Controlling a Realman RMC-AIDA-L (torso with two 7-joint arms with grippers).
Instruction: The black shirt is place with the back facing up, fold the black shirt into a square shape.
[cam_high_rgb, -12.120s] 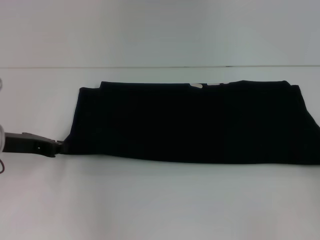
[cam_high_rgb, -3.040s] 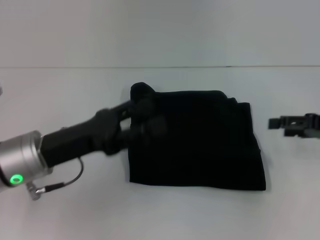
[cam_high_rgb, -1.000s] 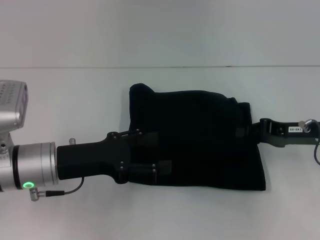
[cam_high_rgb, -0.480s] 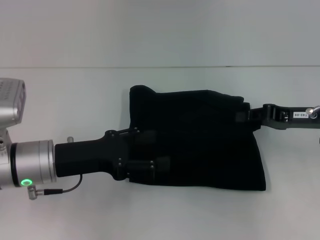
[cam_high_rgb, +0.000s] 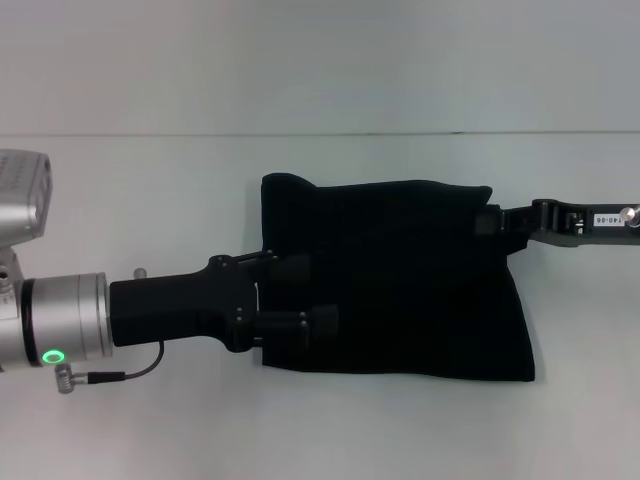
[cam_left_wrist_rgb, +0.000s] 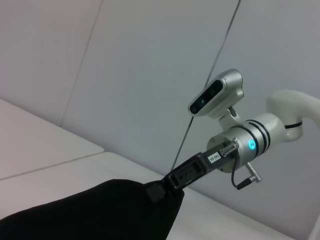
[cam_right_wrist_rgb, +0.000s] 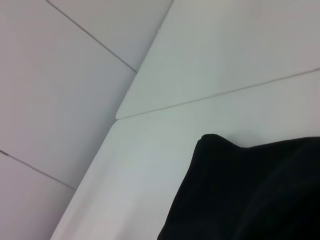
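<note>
The black shirt (cam_high_rgb: 400, 280) lies folded into a rough square in the middle of the white table (cam_high_rgb: 150, 200). My left gripper (cam_high_rgb: 300, 296) reaches in from the left over the shirt's left edge. Its two fingers (cam_high_rgb: 312, 322) stand apart, open, with cloth under them. My right gripper (cam_high_rgb: 485, 221) comes in from the right and is shut on the shirt's far right corner. In the left wrist view the right gripper (cam_left_wrist_rgb: 156, 191) pinches that corner of the shirt (cam_left_wrist_rgb: 90, 212) up into a small peak. The right wrist view shows only the shirt's (cam_right_wrist_rgb: 250, 195) edge on the table.
A pale wall (cam_high_rgb: 320, 60) rises behind the table's far edge. Bare white table top surrounds the shirt on every side. The right arm's silver wrist and camera (cam_left_wrist_rgb: 220, 95) show in the left wrist view.
My right gripper has moved toward the far edge with the shirt's right corner, pulling that corner out and squaring the top edge. The left gripper has risen, moved across and opened over the left edge.
</note>
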